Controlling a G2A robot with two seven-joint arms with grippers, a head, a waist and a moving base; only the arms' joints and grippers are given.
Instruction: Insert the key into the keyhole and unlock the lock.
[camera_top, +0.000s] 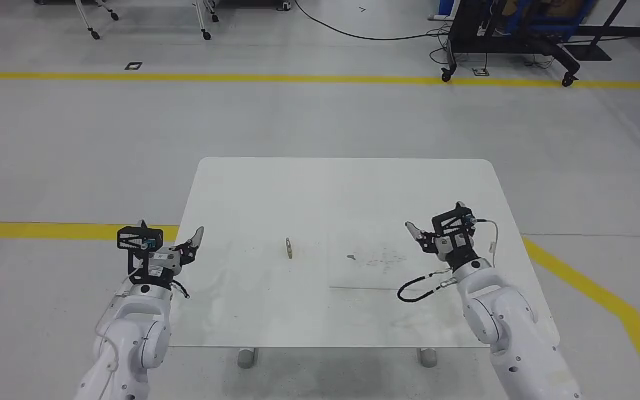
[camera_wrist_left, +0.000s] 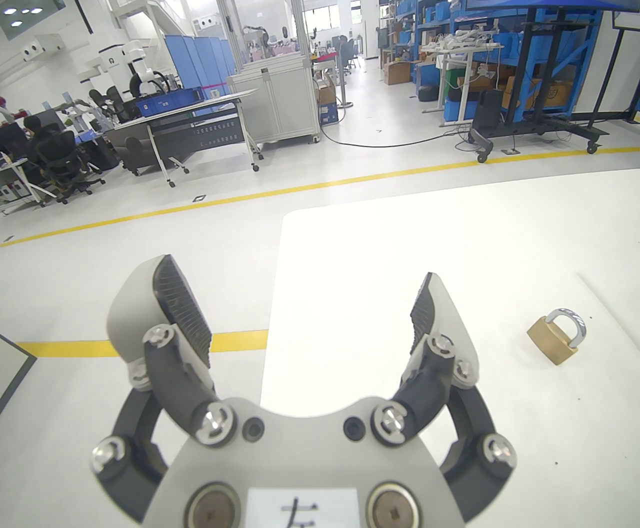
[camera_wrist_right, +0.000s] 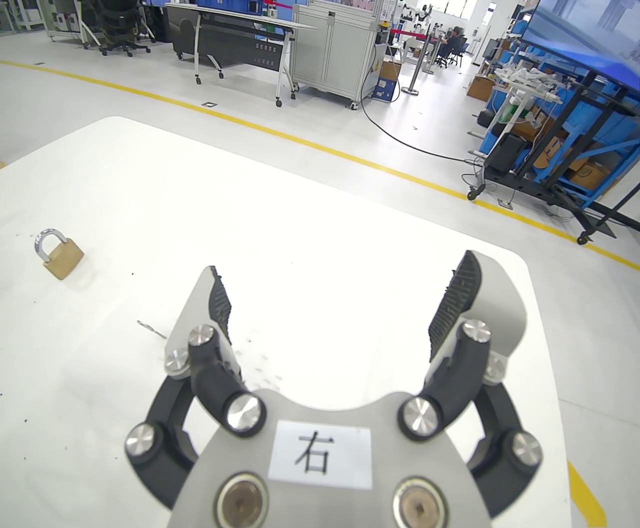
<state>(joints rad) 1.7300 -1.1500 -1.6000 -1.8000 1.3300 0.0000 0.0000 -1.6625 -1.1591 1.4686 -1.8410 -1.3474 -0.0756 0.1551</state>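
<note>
A brass padlock (camera_top: 289, 247) with a silver shackle lies near the middle of the white table (camera_top: 340, 190). It also appears in the left wrist view (camera_wrist_left: 554, 340) and the right wrist view (camera_wrist_right: 60, 255). A small thin key (camera_top: 352, 257) lies flat on the table to the right of the padlock, between it and my right gripper (camera_wrist_right: 151, 328). My left gripper (camera_wrist_left: 297, 280) hovers open and holds nothing at the table's left edge (camera_top: 178, 246). My right gripper (camera_wrist_right: 341, 267) is open and holds nothing over the table's right side (camera_top: 428, 234).
A black cable (camera_top: 420, 290) loops from the right arm over the table's front right part. Dark specks (camera_wrist_right: 255, 365) dot the surface near the key. Yellow lines (camera_top: 60, 230) run on the floor around the table.
</note>
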